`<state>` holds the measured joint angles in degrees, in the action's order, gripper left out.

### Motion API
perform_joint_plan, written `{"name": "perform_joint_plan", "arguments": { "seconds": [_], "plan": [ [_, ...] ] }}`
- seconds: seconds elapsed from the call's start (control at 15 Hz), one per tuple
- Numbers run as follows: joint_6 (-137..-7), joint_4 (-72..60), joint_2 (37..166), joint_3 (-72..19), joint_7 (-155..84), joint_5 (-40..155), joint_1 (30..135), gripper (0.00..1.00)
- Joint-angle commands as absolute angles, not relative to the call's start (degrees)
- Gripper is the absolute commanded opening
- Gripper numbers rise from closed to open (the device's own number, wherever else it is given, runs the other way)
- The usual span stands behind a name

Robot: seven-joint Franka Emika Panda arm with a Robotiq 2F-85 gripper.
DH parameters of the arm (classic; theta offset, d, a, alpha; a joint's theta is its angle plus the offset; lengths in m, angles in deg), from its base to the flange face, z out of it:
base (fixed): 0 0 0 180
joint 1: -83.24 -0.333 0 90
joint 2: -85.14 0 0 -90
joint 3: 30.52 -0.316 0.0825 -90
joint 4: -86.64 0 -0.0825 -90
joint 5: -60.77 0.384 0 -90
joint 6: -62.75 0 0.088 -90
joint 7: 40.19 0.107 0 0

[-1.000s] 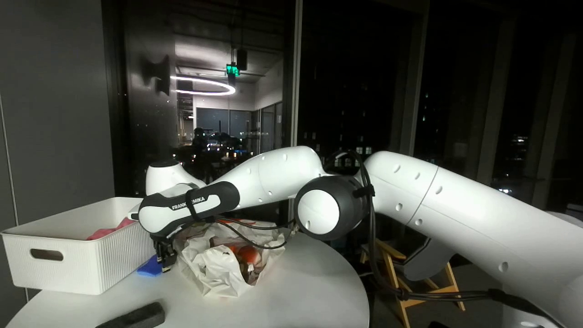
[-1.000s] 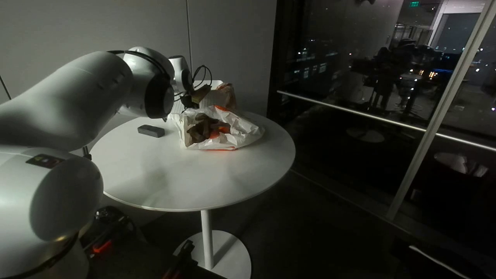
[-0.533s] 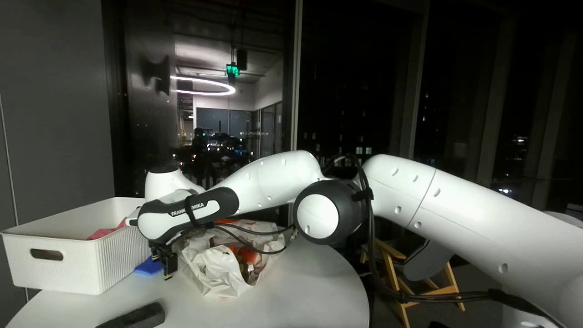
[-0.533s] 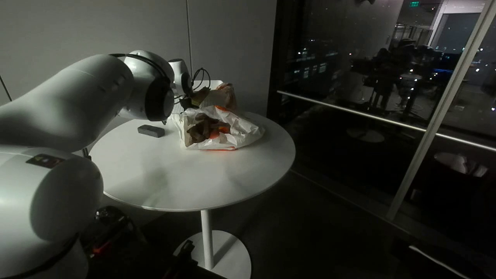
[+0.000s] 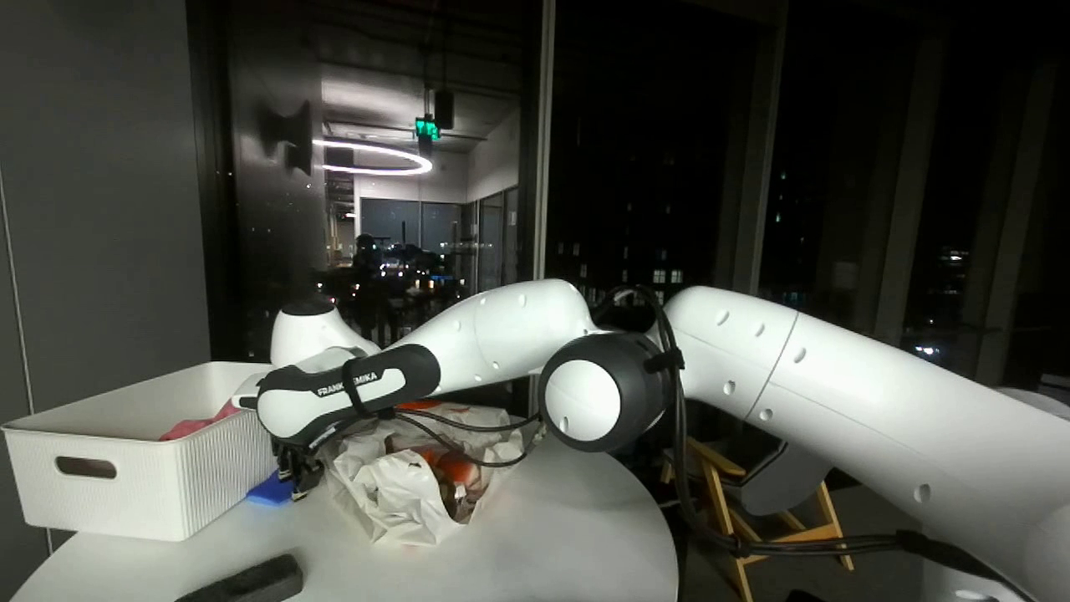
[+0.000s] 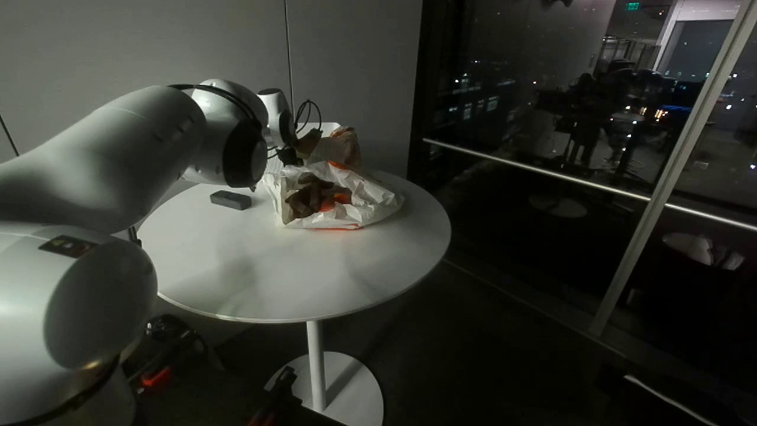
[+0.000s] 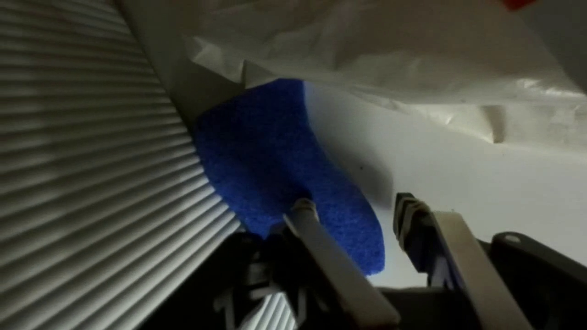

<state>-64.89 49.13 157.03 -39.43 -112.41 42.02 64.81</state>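
My gripper [image 7: 354,204] is open and empty, its two fingers apart and pointing down. A blue felt-like cloth [image 7: 257,151] lies below it on the white table, against the ribbed side of a white basket [image 7: 82,160]. One finger is over the cloth; whether it touches is unclear. The other is over bare table beside the cloth's edge. In an exterior view the gripper [image 5: 298,478] is between the basket [image 5: 109,493] and a crumpled white paper bag [image 5: 393,502], with the cloth [image 5: 269,492] partly hidden behind it. The gripper [image 6: 290,157] is mostly hidden in an exterior view.
The bag [image 6: 375,204] lies open on the round table [image 6: 284,260], with brown and orange things inside. A dark grey block [image 6: 230,200] lies near the table's edge. A pink cloth [image 5: 201,422] is in the basket. A window [image 5: 652,167] stands behind the table.
The arm has lowered a little and the gripper has turned slightly at the wrist. The visible part of the blue cloth looks shifted slightly toward the basket. The bag and basket have not moved.
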Motion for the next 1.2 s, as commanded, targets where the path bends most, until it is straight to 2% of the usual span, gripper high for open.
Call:
{"name": "perform_joint_plan", "arguments": {
  "seconds": [0.0, 0.07, 0.27, 0.53, 0.6, 0.67, 0.73, 0.8, 1.0, 1.07, 1.13],
  "plan": [
    [-66.19, 51.56, 158.47, -40.34, -114.91, 42.76, 65.93, 0.19],
    [-65.99, 51.56, 158.38, -40.23, -114.76, 42.78, 66.09, 0.12],
    [-64.87, 51.35, 157.67, -40.09, -114.77, 42.76, 66.81, 0.05],
    [-64.08, 50.60, 156.63, -40.15, -115.79, 42.40, 67.71, 0.11],
    [-65.16, 50.53, 156.65, -40.46, -116.84, 42.38, 67.98, 0.10],
    [-66.19, 50.59, 156.65, -40.16, -116.91, 42.03, 67.82, 0.36],
    [-67.02, 50.71, 156.62, -40.07, -116.90, 41.94, 67.71, 0.37],
    [-68.53, 50.89, 156.69, -40.42, -117.47, 42.11, 67.76, 0.42],
    [-70.71, 51.76, 157.60, -41.52, -118.98, 42.78, 67.81, 0.66],
    [-71.13, 51.98, 158.20, -41.95, -119.15, 43.01, 67.85, 0.26],
    [-70.75, 52.23, 158.72, -42.00, -118.61, 42.97, 67.67, 0.27]
  ]
}}
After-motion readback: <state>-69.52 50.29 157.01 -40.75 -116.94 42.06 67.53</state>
